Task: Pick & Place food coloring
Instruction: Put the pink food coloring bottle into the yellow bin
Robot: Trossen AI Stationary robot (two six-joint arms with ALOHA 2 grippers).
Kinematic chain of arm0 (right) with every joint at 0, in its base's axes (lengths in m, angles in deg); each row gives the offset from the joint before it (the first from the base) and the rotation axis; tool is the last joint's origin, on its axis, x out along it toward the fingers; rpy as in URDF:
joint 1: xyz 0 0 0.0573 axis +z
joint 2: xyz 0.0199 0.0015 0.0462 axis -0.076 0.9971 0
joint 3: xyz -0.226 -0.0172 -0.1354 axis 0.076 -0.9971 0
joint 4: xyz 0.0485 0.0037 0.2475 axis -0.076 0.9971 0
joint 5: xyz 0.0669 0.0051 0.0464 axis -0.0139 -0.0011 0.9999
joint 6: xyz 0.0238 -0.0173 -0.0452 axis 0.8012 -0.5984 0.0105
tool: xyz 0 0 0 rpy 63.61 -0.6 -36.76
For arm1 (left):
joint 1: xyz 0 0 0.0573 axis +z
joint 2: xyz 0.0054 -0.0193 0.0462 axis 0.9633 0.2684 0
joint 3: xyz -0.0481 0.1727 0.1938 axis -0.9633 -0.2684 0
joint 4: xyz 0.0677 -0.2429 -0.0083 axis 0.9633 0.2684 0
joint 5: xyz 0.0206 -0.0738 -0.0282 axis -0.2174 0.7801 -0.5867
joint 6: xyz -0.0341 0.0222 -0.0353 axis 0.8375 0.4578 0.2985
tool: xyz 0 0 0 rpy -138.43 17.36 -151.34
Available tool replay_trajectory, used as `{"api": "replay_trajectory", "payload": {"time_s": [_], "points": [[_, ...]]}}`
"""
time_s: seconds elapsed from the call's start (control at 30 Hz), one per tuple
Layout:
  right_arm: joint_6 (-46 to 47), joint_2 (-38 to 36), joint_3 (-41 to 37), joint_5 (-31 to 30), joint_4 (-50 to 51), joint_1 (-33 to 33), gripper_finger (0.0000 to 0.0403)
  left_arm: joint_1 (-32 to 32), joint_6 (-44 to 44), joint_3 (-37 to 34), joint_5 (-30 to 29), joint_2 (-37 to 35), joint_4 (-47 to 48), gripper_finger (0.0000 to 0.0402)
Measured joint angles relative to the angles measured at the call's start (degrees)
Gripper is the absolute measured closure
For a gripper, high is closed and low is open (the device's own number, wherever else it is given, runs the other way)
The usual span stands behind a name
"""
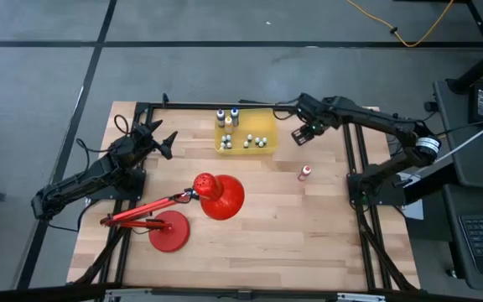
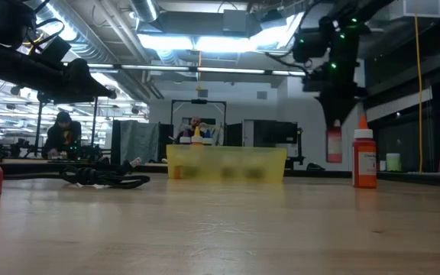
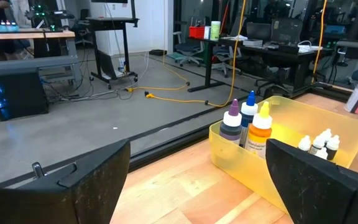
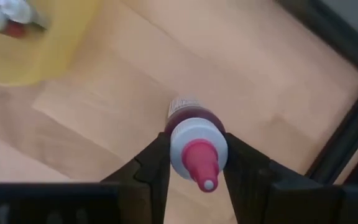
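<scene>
The right gripper [image 4: 197, 163] is clamped on the white cap of a small red food-coloring bottle [image 4: 189, 118], just beside the translucent yellow plastic bin [image 4: 51, 46]. Pinched on that rounded cap alone, the bottle could slip and drop short. The left gripper [image 1: 159, 139] waits, fingers apart.

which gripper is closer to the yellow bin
Right. The right gripper hangs just off the yellow bin at its right side, holding a red bottle; the left gripper waits farther away on its left.
</scene>
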Motion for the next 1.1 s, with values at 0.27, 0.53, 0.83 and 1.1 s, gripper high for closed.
{"api": "replay_trajectory", "payload": {"time_s": [0.27,0.53,0.83,1.1], "points": [[-9.48,10.43,17.19,0.68,7.54,-0.02,0.0273,0.01,-0.02,0.00,0.00,-0.01,0.00,0.0037],[-15.19,20.99,34.28,0.62,10.11,-0.02,0.0273,0.00,0.00,0.00,0.02,-0.01,0.00,0.0037],[-18.79,31.68,49.50,0.64,10.14,0.40,0.0273,-0.01,-0.02,0.00,0.02,-0.01,0.00,0.0037],[-19.26,38.99,51.12,2.59,9.87,0.74,0.0272,0.01,0.00,0.00,0.02,0.01,-0.01,0.0038]]}}
